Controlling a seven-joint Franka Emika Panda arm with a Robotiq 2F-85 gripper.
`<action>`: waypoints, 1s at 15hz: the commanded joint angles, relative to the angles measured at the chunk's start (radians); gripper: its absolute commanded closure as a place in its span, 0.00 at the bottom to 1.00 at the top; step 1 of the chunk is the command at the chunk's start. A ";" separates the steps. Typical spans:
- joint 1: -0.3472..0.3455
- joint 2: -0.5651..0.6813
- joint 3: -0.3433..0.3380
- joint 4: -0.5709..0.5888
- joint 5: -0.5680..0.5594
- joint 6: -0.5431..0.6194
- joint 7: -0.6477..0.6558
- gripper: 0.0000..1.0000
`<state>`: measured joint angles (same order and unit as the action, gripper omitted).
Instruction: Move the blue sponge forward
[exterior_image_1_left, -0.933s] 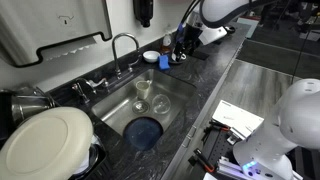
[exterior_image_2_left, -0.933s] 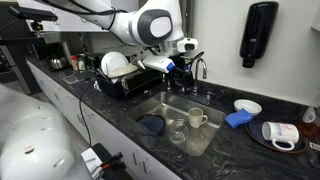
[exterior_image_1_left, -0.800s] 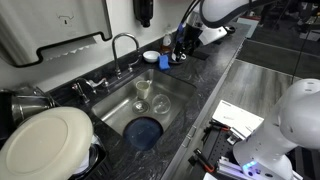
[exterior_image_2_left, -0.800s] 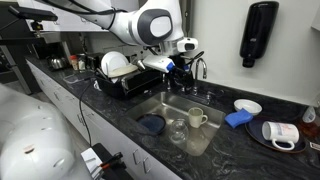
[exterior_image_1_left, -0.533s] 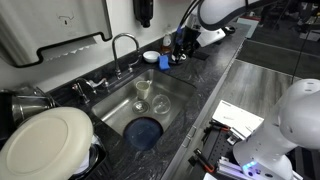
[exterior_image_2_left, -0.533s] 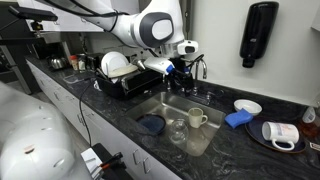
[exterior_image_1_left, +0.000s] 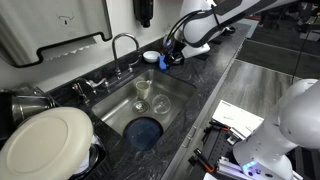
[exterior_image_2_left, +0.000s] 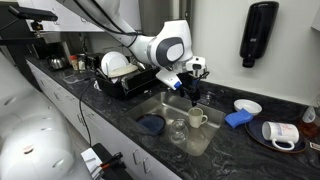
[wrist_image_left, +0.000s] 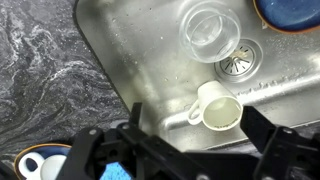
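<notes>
**Jaws open over the sink, sponge off to the right**

In an exterior view, your Robotiq gripper (exterior_image_2_left: 191, 92) hung over the steel sink (exterior_image_2_left: 160, 108). Its jaws were spread wide and held nothing, just above a cream ceramic mug (exterior_image_2_left: 196, 118). Further right, the small bright-blue rectangular sponge (exterior_image_2_left: 238, 118) lay on the dark stone table (exterior_image_2_left: 250, 150), apart from the jaws.
</notes>
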<state>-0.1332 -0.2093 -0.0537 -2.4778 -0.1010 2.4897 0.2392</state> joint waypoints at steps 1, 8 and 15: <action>-0.029 0.133 -0.001 0.072 -0.034 0.083 0.111 0.00; -0.017 0.213 -0.057 0.125 -0.095 0.110 0.213 0.00; -0.007 0.296 -0.068 0.186 -0.161 0.160 0.250 0.00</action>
<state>-0.1580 0.0340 -0.1049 -2.3276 -0.2106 2.6074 0.4583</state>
